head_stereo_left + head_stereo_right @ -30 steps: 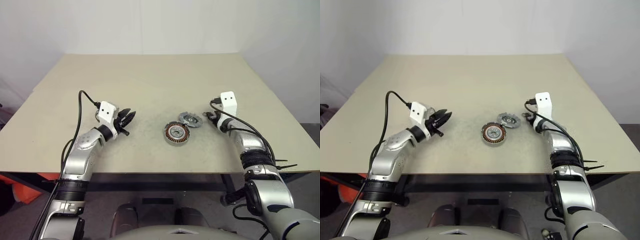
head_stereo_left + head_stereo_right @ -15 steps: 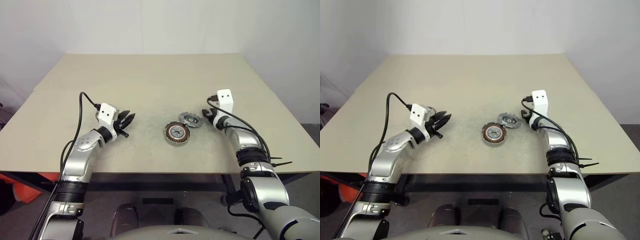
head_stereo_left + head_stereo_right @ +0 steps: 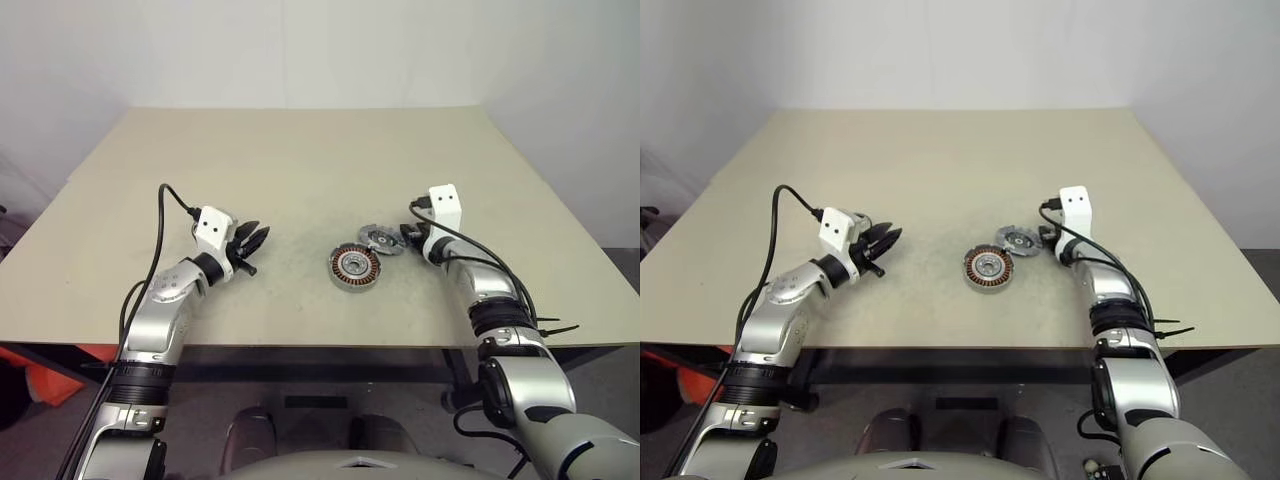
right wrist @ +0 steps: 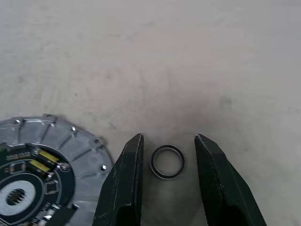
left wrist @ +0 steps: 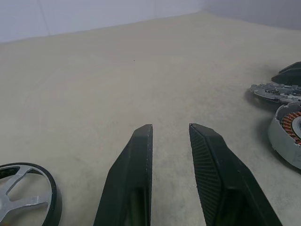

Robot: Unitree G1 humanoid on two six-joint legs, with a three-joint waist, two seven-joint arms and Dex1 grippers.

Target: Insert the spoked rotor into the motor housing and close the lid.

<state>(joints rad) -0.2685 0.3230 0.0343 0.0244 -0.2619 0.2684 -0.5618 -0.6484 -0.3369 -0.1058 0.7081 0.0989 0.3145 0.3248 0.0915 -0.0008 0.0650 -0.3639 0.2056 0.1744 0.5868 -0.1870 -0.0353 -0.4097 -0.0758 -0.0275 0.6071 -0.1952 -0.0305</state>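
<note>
So I'm looking down at the beige table (image 3: 300, 170) from the head camera. The motor housing (image 3: 353, 267), the squat disc with the copper windings and silver hub, sits flat near the middle of the table, a bit toward the front edge. Just behind it and to its right lies the lid, flat on the table, close beside the housing; I can't tell whether they touch.

My right gripper (image 4: 164, 162) is right next to the lid, on its right side. From the wrist camera its two black fingers (image 4: 123, 183) stand apart, and a small thin dark ring (image 4: 166, 161) lies on the table in the gap between them. The fingers aren't touching the ring, so nothing is held. The lid's notched rim shows just beside one finger.

My left gripper (image 5: 169, 176) hangs well off to the left of the parts, pointing toward them. Its fingers have a narrow gap between them, with nothing in it. In that wrist view a dark-rimmed wheel with silver spokes (image 5: 23, 190) lies on the table near the fingers.
</note>
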